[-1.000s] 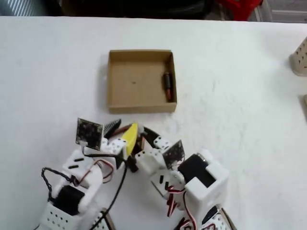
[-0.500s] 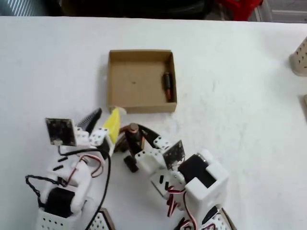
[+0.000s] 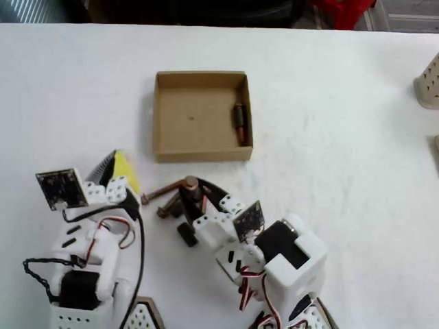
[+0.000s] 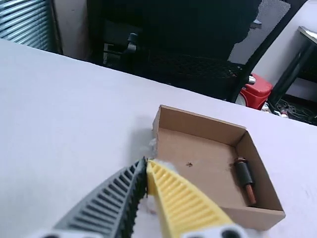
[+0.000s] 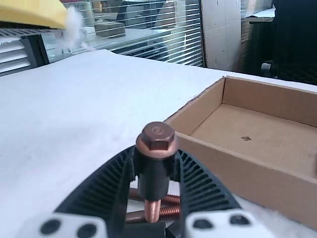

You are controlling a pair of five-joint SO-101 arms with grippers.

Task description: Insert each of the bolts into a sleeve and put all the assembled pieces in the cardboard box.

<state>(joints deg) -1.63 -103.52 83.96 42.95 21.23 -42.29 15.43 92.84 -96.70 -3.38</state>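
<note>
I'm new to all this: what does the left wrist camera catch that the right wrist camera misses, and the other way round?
Left wrist view: a finished piece, bolt in sleeve, lying inside the cardboard box along one wall.
Right wrist view: the right gripper shut on a black sleeve with a copper bolt through it, upright, and two loose bolts on the table beneath.
Both: the cardboard box and the left gripper's yellow finger.
</note>
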